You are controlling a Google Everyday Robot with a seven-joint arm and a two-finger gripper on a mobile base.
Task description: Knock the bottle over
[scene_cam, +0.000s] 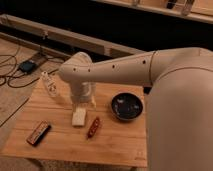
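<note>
The bottle (49,85) is small, slim and clear with a white cap. It stands upright near the far left corner of the wooden table (60,145). My arm reaches in from the right and bends down over the table's middle. My gripper (83,101) points down at the table, a short way to the right of the bottle and apart from it. The wrist hides most of the gripper.
A whitish block (79,118) lies just below the gripper. A red-brown oblong object (93,127) lies next to the block. A dark flat bar (38,133) lies at the front left. A black bowl (126,106) sits at the right. Cables and a box (26,65) lie on the floor at the left.
</note>
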